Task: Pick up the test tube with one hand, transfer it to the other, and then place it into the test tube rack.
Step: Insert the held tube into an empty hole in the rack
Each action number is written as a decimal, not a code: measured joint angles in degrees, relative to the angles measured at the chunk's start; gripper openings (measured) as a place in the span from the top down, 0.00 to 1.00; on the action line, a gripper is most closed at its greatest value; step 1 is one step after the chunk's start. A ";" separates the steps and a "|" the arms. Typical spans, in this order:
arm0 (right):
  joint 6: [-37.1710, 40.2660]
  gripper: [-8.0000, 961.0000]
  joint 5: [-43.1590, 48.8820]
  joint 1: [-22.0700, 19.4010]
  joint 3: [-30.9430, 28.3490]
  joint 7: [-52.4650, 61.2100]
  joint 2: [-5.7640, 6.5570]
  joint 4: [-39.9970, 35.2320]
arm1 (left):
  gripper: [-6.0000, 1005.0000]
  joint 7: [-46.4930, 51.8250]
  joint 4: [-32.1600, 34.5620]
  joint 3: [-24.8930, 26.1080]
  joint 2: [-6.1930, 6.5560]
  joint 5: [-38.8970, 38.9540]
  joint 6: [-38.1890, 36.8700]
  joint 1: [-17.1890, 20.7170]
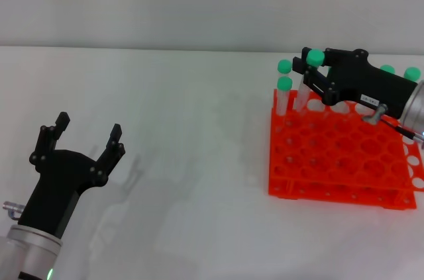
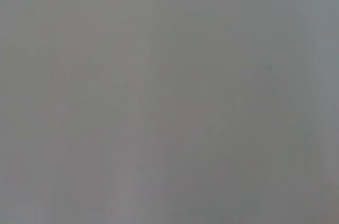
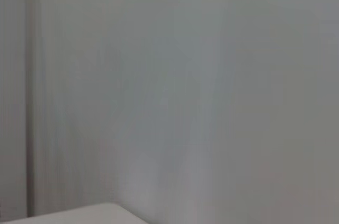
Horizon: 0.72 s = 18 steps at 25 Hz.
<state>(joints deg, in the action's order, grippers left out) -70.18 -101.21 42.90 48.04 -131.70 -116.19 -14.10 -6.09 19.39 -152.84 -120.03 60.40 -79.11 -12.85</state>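
The orange-red test tube rack (image 1: pixel 344 161) stands on the white table at the right. My right gripper (image 1: pixel 311 68) reaches over the rack's back left corner and is shut on a green-capped test tube (image 1: pixel 315 59). The tube is tilted, with its lower end down among the back holes. Two other green-capped tubes (image 1: pixel 285 83) stand upright at the rack's left back corner, and two more caps (image 1: pixel 412 73) show behind the right arm. My left gripper (image 1: pixel 89 133) is open and empty, low at the front left, far from the rack. Both wrist views show only blank pale surface.
The white table (image 1: pixel 199 161) stretches between the two arms. A pale wall (image 1: pixel 199 2) rises behind the table's far edge. The rack's front holes hold no tubes.
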 joint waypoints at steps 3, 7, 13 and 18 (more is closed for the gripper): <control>1.23 0.78 -0.14 0.62 0.11 -0.54 0.00 0.70 | 0.11 0.01 0.00 0.00 -0.02 0.02 0.00 -0.03; 1.82 0.78 -0.54 1.03 0.13 -1.15 0.00 1.34 | 0.11 0.02 -0.08 0.00 -0.03 0.05 0.00 0.05; 3.61 0.78 -0.66 1.09 0.13 -1.25 0.00 1.48 | 0.11 0.02 -0.12 0.00 0.03 0.08 0.26 0.08; 3.92 0.78 -0.66 1.10 0.13 -1.28 0.00 1.55 | 0.11 0.03 -0.21 0.00 0.07 0.08 0.26 -0.02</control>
<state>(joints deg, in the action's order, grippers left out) -66.27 -101.87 44.00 48.17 -132.98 -116.19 -12.55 -6.06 19.18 -152.84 -119.97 60.48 -78.84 -12.87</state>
